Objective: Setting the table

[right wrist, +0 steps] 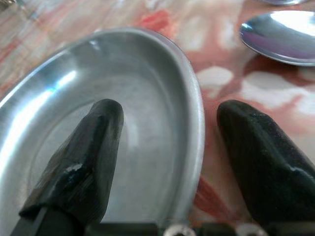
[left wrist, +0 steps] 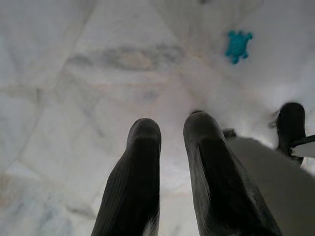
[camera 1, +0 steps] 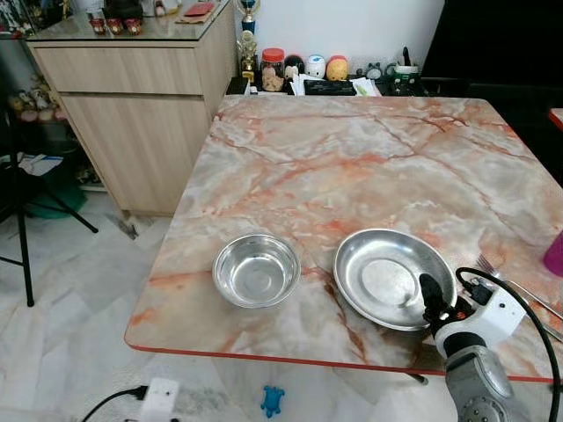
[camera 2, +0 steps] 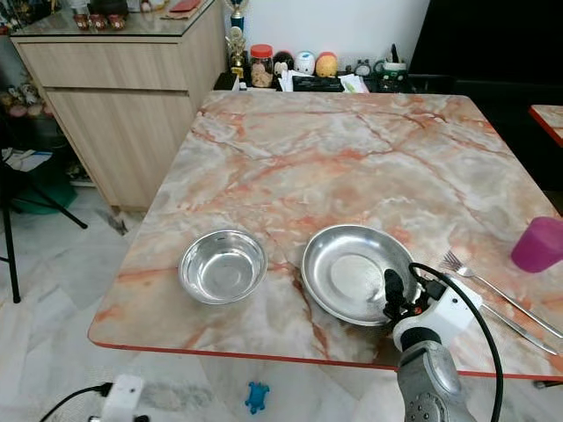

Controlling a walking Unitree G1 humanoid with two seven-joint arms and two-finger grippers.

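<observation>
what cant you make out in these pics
- Pink cup: cut off by the right edge of the right eye view, so its full shape is unknown.
- Fork: its handle end runs out of the same edge.
- Plate near rim: partly hidden behind the right gripper.
- Items behind the table: too small to identify.
- Left gripper: blurred floor beyond it; the teal object is unclear.

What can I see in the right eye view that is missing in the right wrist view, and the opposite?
The right eye view alone gives the whole marble table, the fork, the pink cup and the wooden cabinet. The right wrist view alone gives the close detail: the right gripper is open, one of its fingers over the plate's inside, the other outside the rim. Both share the steel plate.
</observation>
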